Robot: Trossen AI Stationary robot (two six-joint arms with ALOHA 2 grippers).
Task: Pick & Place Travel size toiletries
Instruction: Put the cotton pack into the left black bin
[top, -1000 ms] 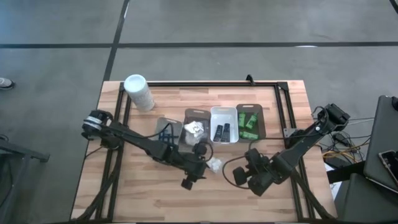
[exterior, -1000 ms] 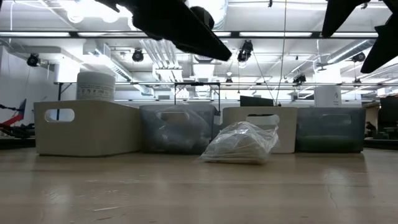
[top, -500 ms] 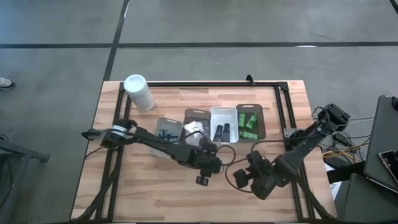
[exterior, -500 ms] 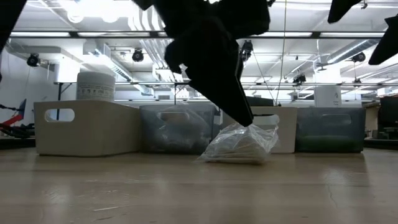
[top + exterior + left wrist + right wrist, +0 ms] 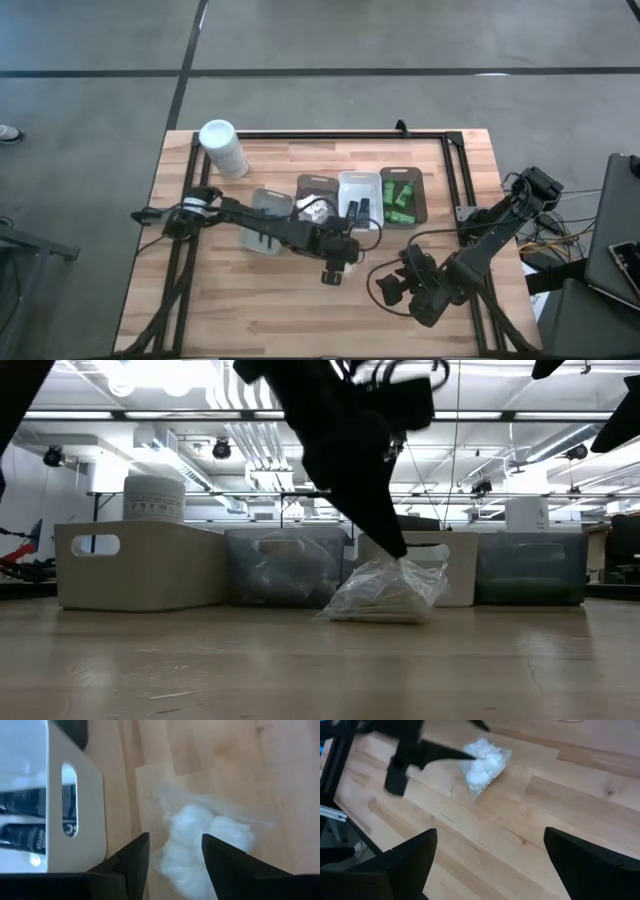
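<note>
One white crinkly packet [image 5: 385, 592] lies flat on the bare table in front of the trays, also seen as the packet [image 5: 482, 762] in the right wrist view. My left gripper [image 5: 175, 837] is open and reaches down over it, one finger on either side of the packet [image 5: 200, 832]. In the high view the left gripper [image 5: 337, 262] covers most of it. My right gripper [image 5: 397, 290] hovers open near the table's near right, touching nothing. Black tubes [image 5: 30, 820] lie in the white tray [image 5: 360, 182], green bottles [image 5: 400, 197] in the dark tray. My left gripper slants down at the packet from the table's left. One finger [image 5: 385, 530] ends at the packet's top edge [image 5: 405, 563]. Its fingers stand astride the packet, and I cannot tell whether they touch it.
Several trays stand in a row across the table's middle: grey [image 5: 270, 203], brown [image 5: 318, 183], white and dark [image 5: 420, 205]. A tall white cylinder [image 5: 223, 147] stands at the far left. A black frame rail [image 5: 330, 133] runs along the far edge. Bare wood lies along the near edge.
My left gripper has swung toward the table's right and slightly toward the far edge. It has come down from above until its fingers straddle the packet. The packet has stayed where it lay. My right gripper has drifted a little toward the near edge.
</note>
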